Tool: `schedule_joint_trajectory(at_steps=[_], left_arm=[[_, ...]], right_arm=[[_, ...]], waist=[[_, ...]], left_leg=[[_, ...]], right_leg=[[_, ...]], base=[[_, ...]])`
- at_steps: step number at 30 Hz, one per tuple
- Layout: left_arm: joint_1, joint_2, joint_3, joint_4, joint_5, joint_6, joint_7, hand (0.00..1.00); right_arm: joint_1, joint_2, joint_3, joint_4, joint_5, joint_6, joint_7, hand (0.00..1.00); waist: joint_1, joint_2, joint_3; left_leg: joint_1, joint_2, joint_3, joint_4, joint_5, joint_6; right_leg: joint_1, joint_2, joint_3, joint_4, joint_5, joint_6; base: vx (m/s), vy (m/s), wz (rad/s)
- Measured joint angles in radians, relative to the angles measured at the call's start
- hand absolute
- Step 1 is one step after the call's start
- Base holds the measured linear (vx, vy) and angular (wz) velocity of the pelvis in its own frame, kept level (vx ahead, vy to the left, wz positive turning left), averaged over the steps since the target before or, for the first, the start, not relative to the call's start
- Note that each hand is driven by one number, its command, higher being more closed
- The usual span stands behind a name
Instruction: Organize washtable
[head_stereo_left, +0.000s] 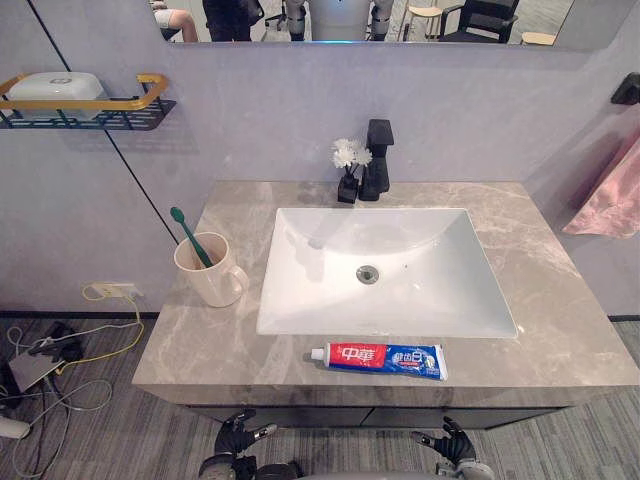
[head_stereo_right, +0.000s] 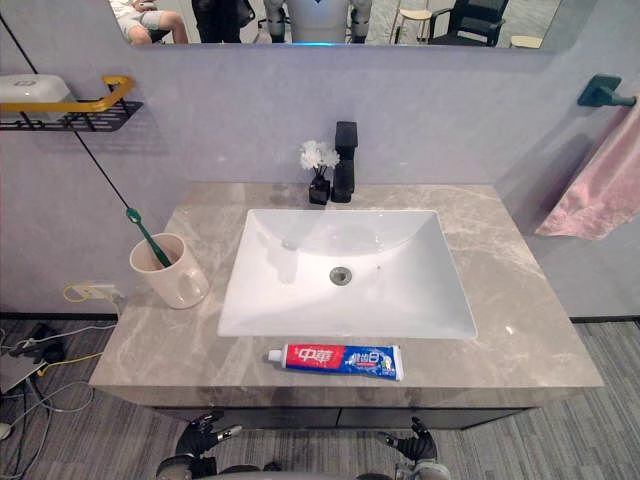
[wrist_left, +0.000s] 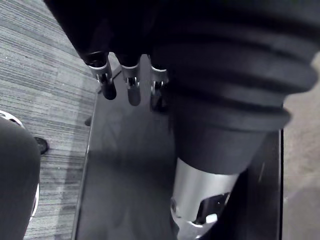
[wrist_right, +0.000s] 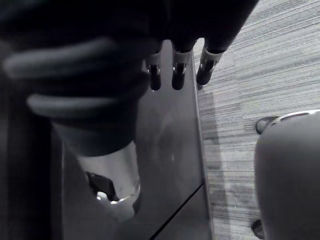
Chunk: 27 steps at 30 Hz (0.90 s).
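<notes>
Cream cup (head_stereo_left: 208, 270) holding the green toothbrush (head_stereo_left: 190, 236) stands left of the sink (head_stereo_left: 300, 318). My left hand (head_stereo_left: 238, 432) hangs below the counter's (head_stereo_left: 565, 330) front edge, fingers loose and empty. The toothpaste tube (head_stereo_left: 380, 359) lies flat along that edge, long axis left-right, cap leftward. My right hand (head_stereo_left: 452, 440), equally slack and empty, sits under its right end, so I judge it nearer.

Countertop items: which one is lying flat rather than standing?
The toothpaste tube, flat along the front edge before the sink. The toothbrush leans in the upright cup; the flower vase stands by the faucet.
</notes>
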<state>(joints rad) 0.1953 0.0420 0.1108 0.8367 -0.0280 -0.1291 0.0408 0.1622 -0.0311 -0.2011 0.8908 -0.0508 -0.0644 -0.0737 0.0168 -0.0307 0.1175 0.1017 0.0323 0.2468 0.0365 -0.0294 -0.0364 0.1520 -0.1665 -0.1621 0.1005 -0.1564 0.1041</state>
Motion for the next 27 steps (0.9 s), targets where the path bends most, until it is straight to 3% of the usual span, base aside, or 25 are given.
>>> schedule_joint_trajectory(at_steps=[4, 5, 11, 22, 27], left_arm=[[-0.004, -0.001, 0.000, 0.021, 0.000, -0.006, 0.001, 0.00], [-0.028, 0.021, 0.007, 0.065, 0.000, -0.007, 0.004, 0.00], [-0.029, 0.021, 0.006, 0.066, 0.000, -0.007, 0.004, 0.00], [-0.059, 0.022, -0.032, 0.108, -0.012, 0.012, 0.016, 0.00], [-0.055, 0.020, 0.027, 0.117, -0.052, 0.017, 0.027, 0.00]], right_arm=[[-0.017, -0.005, -0.018, 0.041, -0.001, -0.001, 0.003, 0.00], [-0.039, -0.028, -0.030, 0.114, -0.021, 0.000, 0.003, 0.00], [-0.038, -0.028, -0.030, 0.114, -0.020, 0.000, 0.003, 0.00], [-0.018, -0.025, -0.091, 0.133, 0.232, -0.003, 0.036, 0.00], [-0.022, -0.030, -0.145, 0.143, 0.278, -0.005, 0.037, 0.00]], waist=[[0.000, 0.000, -0.003], [0.000, -0.004, 0.008], [0.000, -0.003, 0.008], [0.000, 0.008, 0.001], [0.000, 0.009, 0.001]], left_leg=[[0.017, 0.003, -0.019, -0.034, 0.023, -0.003], [0.085, -0.035, -0.071, -0.130, 0.057, 0.014], [0.085, -0.035, -0.071, -0.130, 0.057, 0.014], [0.058, -0.036, -0.099, -0.130, 0.059, 0.013], [0.051, -0.036, -0.111, -0.130, 0.060, 0.011]], right_leg=[[0.002, 0.012, 0.002, 0.000, 0.005, 0.000], [0.053, 0.007, 0.029, -0.068, 0.033, 0.005], [0.053, 0.007, 0.028, -0.068, 0.033, 0.005], [0.052, 0.006, -0.013, -0.087, 0.039, 0.014], [0.057, 0.007, -0.033, -0.092, 0.041, 0.017]], base=[[-0.04, -0.032, 0.01], [0.00, 0.000, 0.00], [0.00, 0.000, 0.00], [0.00, -0.005, 0.08], [0.03, -0.021, 0.09]])
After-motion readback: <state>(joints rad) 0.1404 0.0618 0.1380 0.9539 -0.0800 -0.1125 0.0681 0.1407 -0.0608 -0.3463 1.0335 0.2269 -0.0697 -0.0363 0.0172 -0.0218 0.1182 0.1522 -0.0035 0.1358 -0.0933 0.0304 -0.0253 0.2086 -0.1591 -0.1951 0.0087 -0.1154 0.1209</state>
